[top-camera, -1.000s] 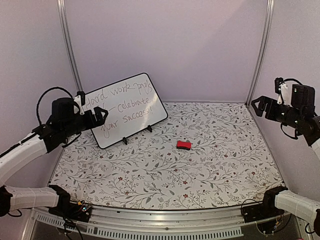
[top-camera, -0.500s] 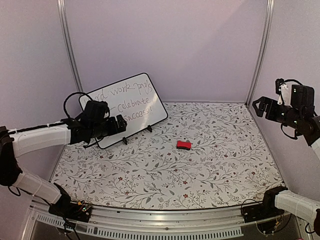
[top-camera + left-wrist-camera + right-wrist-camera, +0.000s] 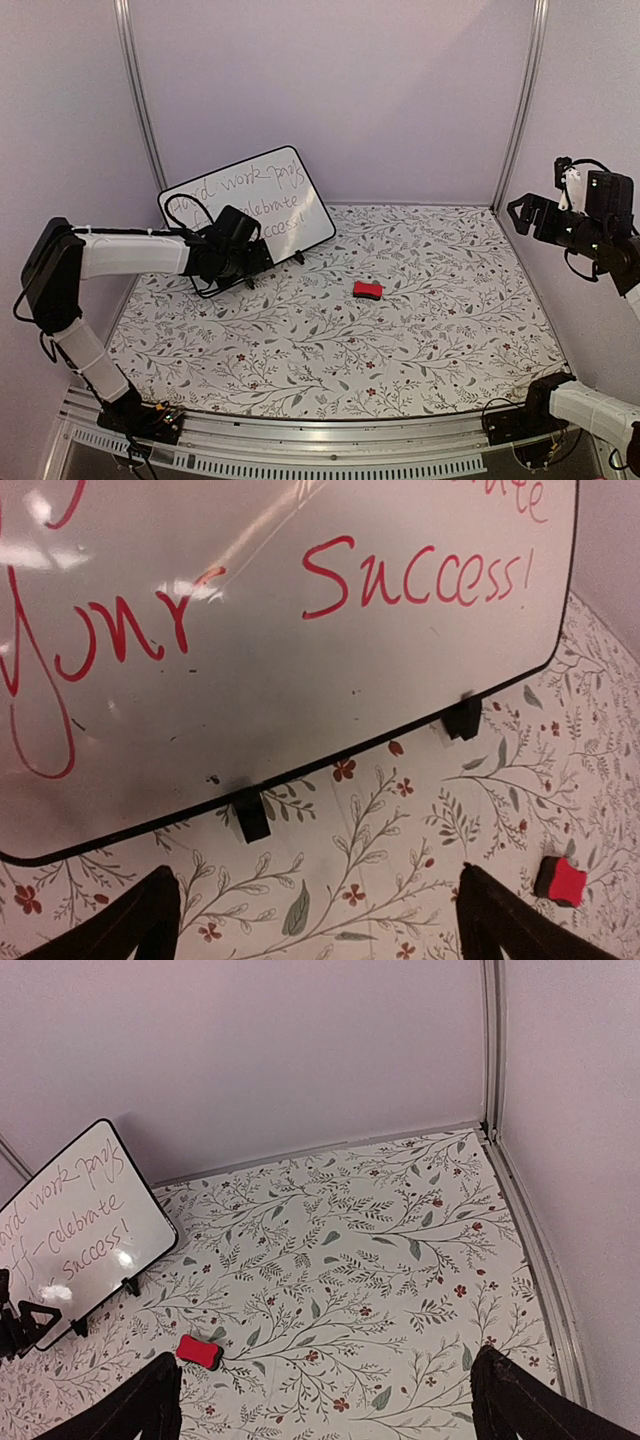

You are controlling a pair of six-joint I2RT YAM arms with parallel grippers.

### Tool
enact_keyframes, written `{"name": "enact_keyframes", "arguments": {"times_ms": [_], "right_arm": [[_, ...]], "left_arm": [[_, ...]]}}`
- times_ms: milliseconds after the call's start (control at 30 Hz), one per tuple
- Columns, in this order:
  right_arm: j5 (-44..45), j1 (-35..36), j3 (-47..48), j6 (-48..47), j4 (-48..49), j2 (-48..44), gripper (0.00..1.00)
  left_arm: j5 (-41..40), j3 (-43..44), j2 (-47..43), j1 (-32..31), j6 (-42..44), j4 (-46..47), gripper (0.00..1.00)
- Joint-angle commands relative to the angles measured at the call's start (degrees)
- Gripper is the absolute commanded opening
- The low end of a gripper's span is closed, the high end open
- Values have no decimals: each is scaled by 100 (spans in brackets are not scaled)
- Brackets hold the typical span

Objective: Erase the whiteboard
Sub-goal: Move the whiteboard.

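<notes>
The whiteboard [image 3: 262, 195] stands tilted on two black feet at the back left, with red handwriting on it. It also shows in the left wrist view [image 3: 280, 650] and the right wrist view [image 3: 75, 1230]. My left gripper [image 3: 256, 260] is open and empty, low in front of the board's bottom edge, not touching it; in its own view the left gripper [image 3: 320, 920] has its fingers wide apart over the cloth. A small red eraser [image 3: 367, 290] lies mid-table, also in the wrist views [image 3: 560, 880] [image 3: 198, 1352]. My right gripper [image 3: 520, 212] is open and empty, raised at the far right, as its own view [image 3: 330, 1405] shows.
A floral cloth [image 3: 400, 340] covers the table. Lilac walls with metal corner posts [image 3: 520, 100] close in the back and sides. A metal rail [image 3: 320, 435] runs along the near edge.
My left arm has swung right and down, from the left wall to just in front of the whiteboard's lower edge. The right arm has hardly moved.
</notes>
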Motion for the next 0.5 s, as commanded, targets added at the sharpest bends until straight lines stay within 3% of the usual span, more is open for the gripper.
{"name": "enact_keyframes", "arguments": {"times_ms": [0,267,467], "right_arm": [[51,34,48,41,-26,-79,99],[25,35,13,34,5,-132,99],[25,37,-4,28,10,-143,99]], "left_arm": [[-614,483,384,-243,-451,-522,96],[-1185,1201,1149,-455,-1180,-1538,86],[-1270,1190,1301,-500,-1459,-1561,77]]}}
